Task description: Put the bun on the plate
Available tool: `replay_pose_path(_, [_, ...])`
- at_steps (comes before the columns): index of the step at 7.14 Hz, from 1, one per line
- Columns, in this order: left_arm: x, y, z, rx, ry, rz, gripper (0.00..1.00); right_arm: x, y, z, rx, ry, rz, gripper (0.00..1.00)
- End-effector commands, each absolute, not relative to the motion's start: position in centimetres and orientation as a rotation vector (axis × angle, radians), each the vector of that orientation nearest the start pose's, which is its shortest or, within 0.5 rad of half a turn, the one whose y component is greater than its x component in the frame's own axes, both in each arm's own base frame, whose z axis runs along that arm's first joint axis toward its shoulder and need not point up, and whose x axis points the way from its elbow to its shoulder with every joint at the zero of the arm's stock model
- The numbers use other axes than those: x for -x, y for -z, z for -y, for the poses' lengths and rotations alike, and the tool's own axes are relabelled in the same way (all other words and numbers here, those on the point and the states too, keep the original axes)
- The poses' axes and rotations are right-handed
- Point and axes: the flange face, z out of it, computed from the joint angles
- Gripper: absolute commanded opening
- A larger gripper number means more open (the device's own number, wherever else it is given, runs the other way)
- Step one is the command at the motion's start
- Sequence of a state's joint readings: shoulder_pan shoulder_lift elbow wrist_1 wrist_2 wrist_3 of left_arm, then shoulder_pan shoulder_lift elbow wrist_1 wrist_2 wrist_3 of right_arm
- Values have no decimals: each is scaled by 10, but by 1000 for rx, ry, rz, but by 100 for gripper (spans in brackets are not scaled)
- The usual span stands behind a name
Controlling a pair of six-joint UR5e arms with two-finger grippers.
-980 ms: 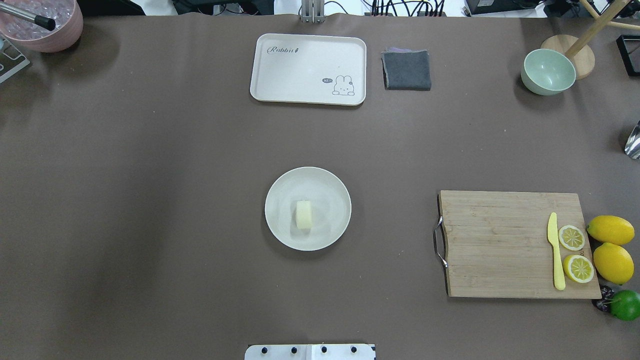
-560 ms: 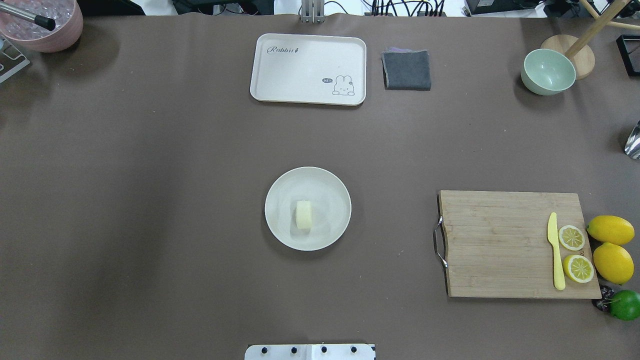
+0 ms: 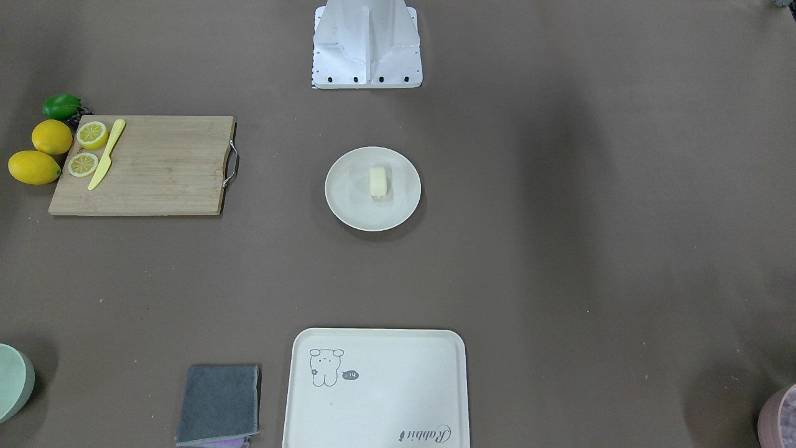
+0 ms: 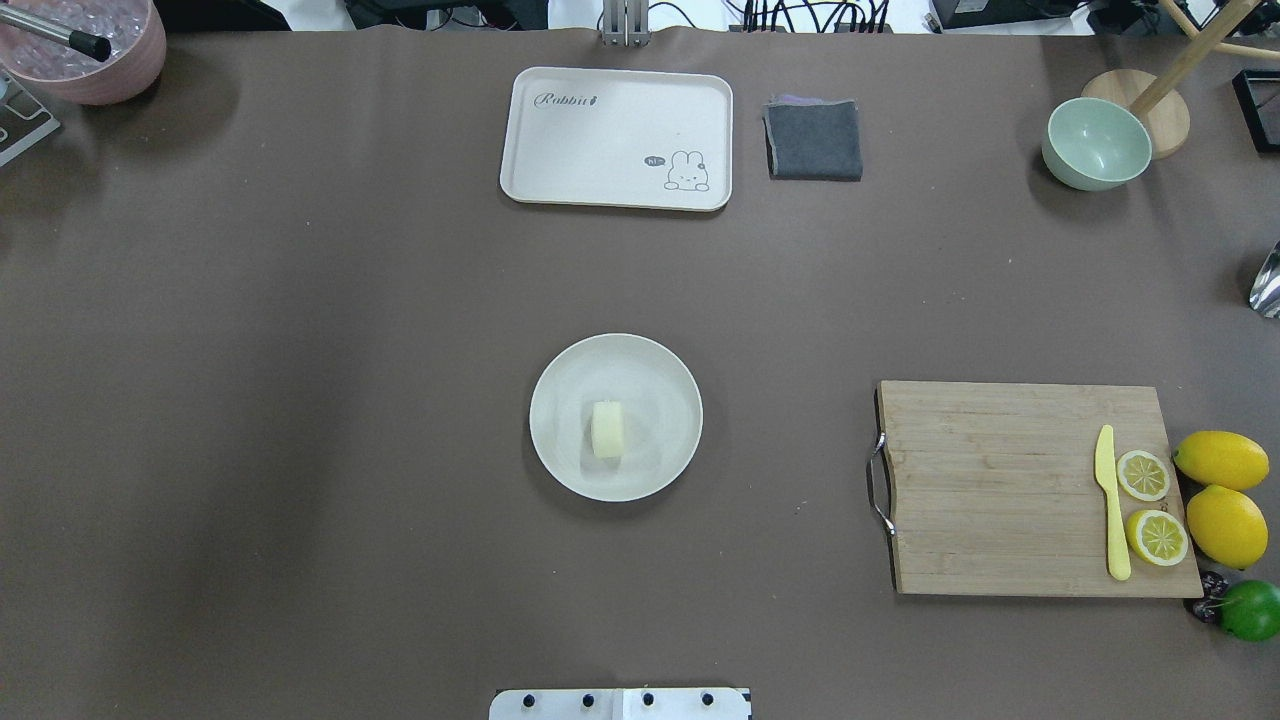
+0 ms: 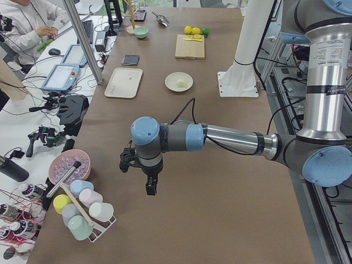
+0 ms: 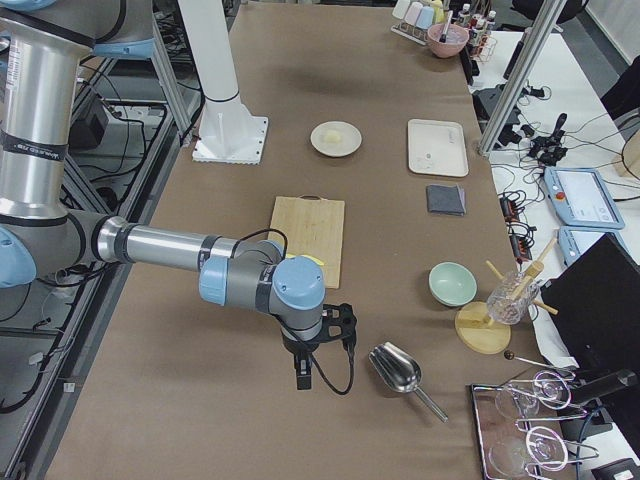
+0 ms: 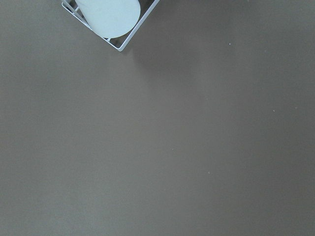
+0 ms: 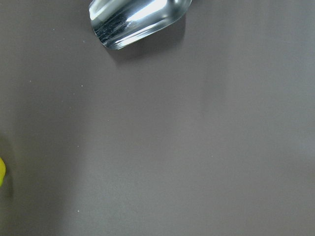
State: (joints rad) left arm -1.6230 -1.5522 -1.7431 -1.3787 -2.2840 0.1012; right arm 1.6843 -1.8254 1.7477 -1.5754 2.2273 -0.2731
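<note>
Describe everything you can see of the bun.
The bun is a small, pale cream-yellow chunk, shaped like a short, straight-edged block, with a smooth, matte surface. It looks whole and unmarked. It lies still just off the centre of the round off-white plate, its longer side running towards and away from the robot's base. Only the plate touches it; nothing holds it, and nothing else lies on the plate.

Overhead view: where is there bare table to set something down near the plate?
Bare table lies all round the plate: the wide stretch on its left, the band between it and the tray, the gap before the cutting board. Crowded: the board's right end, with knife, lemon halves, lemons.
</note>
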Motion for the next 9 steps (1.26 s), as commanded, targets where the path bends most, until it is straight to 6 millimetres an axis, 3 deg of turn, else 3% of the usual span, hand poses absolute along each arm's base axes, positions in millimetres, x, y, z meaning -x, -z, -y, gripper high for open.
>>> replay_pose_path(1, [93, -608, 471, -12, -31, -714, 98, -115, -690, 366, -51, 127, 659, 100])
replay_pose_path(9, [93, -610, 471, -9, -30, -713, 98, -115, -684, 368, -64, 132, 658, 100])
